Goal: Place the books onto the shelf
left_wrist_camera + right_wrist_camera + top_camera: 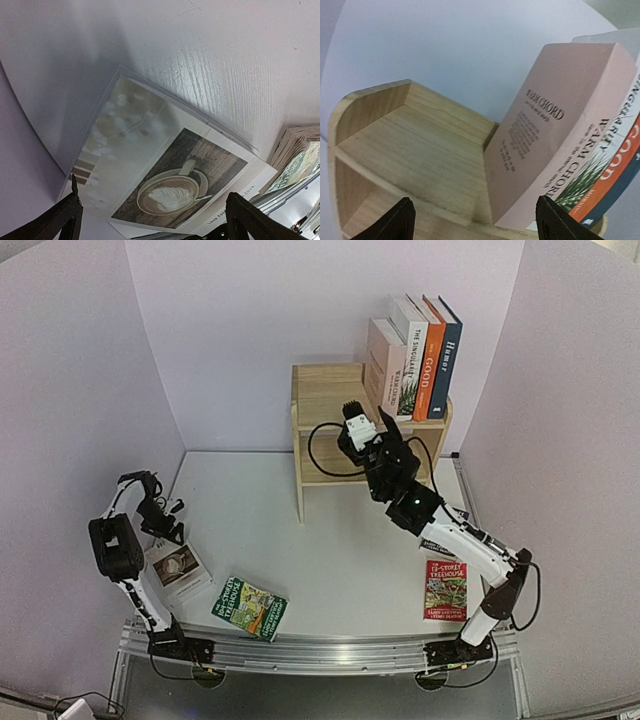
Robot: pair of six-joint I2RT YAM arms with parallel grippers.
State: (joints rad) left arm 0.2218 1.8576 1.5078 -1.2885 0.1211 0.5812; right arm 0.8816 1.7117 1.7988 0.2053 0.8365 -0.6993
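Four books stand on the top tier of the wooden shelf (325, 400): a pale pink "Warm Chord" book (384, 362), a white one (410, 335), the orange "GOOD" (430, 355) and the dark blue "Humor" (447, 350). My right gripper (392, 425) is open just in front of the pink book (555, 135), which leans on its neighbours; nothing is between the fingers (402, 220). My left gripper (160, 520) hangs open over a white book with a coffee-cup picture (165, 170), flat on the table and not touched. A green Treehouse book (250, 607) and a red one (446, 590) also lie flat.
The shelf's left half of the top tier (415, 150) and its lower tier (330, 470) hold nothing. The green book's edge (295, 165) shows to the right of the coffee book. Lilac walls enclose the table on three sides.
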